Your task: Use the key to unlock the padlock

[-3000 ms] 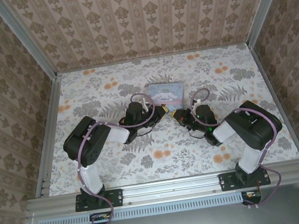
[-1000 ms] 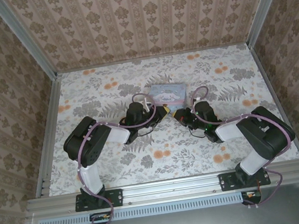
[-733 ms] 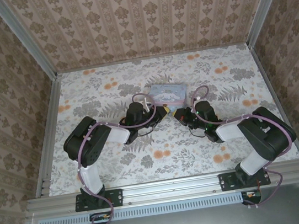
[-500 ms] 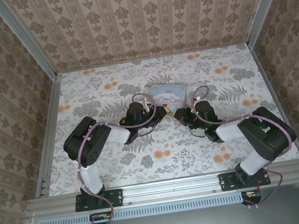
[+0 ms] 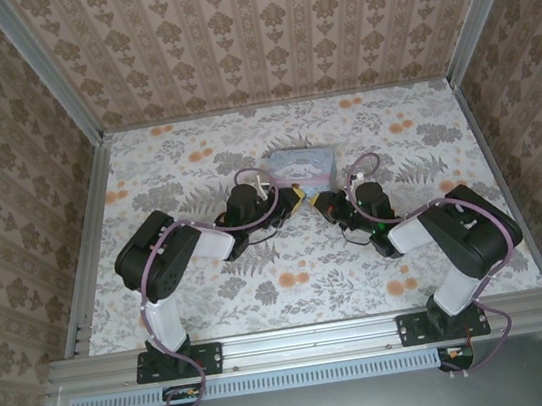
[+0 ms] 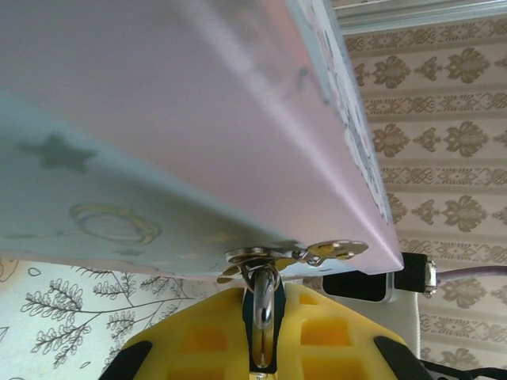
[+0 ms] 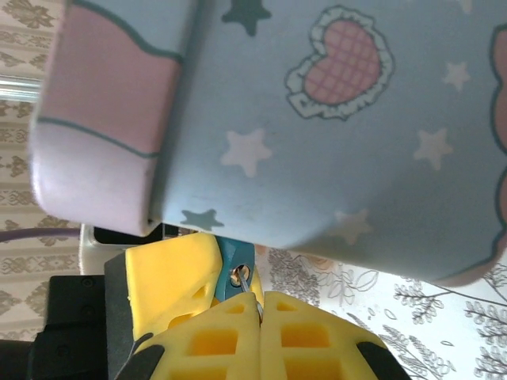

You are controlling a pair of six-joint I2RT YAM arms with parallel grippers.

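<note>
Left jaws pinching padlock (image 7: pixel 234 255) under tin (image 7: pixel 333 142), right jaws pinching key (image 7: pixel 247 286) at its keyhole

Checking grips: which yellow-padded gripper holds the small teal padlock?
The left gripper: its pads clamp the small teal padlock by its body, at the pale blue printed tin. The right gripper pinches the thin metal key instead.

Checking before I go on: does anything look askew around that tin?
The tin looks tipped, not flat: its near edge seems raised where the left pincer grips the padlock on its hasp. Nothing looks spilled or damaged.
</note>
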